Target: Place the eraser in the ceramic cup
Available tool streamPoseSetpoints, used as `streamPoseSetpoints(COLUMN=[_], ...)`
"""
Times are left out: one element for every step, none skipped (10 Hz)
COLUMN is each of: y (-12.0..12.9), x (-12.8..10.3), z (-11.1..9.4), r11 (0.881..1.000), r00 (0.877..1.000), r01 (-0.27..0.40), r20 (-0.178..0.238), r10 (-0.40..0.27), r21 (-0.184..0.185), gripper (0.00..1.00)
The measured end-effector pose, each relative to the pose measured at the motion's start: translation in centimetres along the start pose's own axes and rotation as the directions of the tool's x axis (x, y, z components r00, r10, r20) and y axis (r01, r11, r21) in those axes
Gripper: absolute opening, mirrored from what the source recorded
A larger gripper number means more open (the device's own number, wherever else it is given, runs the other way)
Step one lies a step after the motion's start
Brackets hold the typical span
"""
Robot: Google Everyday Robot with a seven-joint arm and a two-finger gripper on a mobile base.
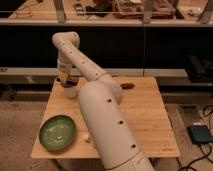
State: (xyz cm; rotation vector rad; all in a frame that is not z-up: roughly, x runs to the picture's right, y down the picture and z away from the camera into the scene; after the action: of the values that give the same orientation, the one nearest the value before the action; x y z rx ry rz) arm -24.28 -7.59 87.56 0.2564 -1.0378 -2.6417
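Note:
The ceramic cup (70, 92) is small and whitish and stands near the far left corner of the wooden table (140, 115). My gripper (66, 80) hangs straight over the cup, right at its rim. A small dark shape (70, 83), apparently the eraser, sits at the gripper's tip in the cup's mouth. I cannot tell whether it is held or lying in the cup. The white arm runs from the bottom middle of the view up and over to the cup and hides much of the table's middle.
A round green plate (58, 132) lies at the near left of the table. A small pale object (86, 137) lies beside it by the arm. A reddish-brown object (127, 85) lies at the back edge. Dark shelving stands behind; a blue device (200, 134) is on the floor at right.

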Motion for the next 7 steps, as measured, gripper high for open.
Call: streamPoseSetpoints(y=[-0.11,-0.11,-0.09,-0.03,-0.02,-0.03,-0.05], x=[0.16,0.18,0.15,0.06,0.05,0.06,0.11], z=[0.09,0.08,0.09,0.05,0.04,0.04,0.06], r11=[1.000,1.000,1.000,1.000,1.000,1.000,1.000], r00=[1.000,1.000,1.000,1.000,1.000,1.000,1.000], r01=[0.001,0.001,0.000,-0.001,-0.001,-0.001,0.000], r20=[0.002,0.001,0.002,0.002,0.002,0.002,0.002], r10=[-0.001,-0.001,0.000,0.001,0.001,0.001,0.000], r21=[0.002,0.002,0.002,0.001,0.001,0.001,0.001], gripper=[0.77,0.78,0.78,0.78,0.78,0.78,0.78])
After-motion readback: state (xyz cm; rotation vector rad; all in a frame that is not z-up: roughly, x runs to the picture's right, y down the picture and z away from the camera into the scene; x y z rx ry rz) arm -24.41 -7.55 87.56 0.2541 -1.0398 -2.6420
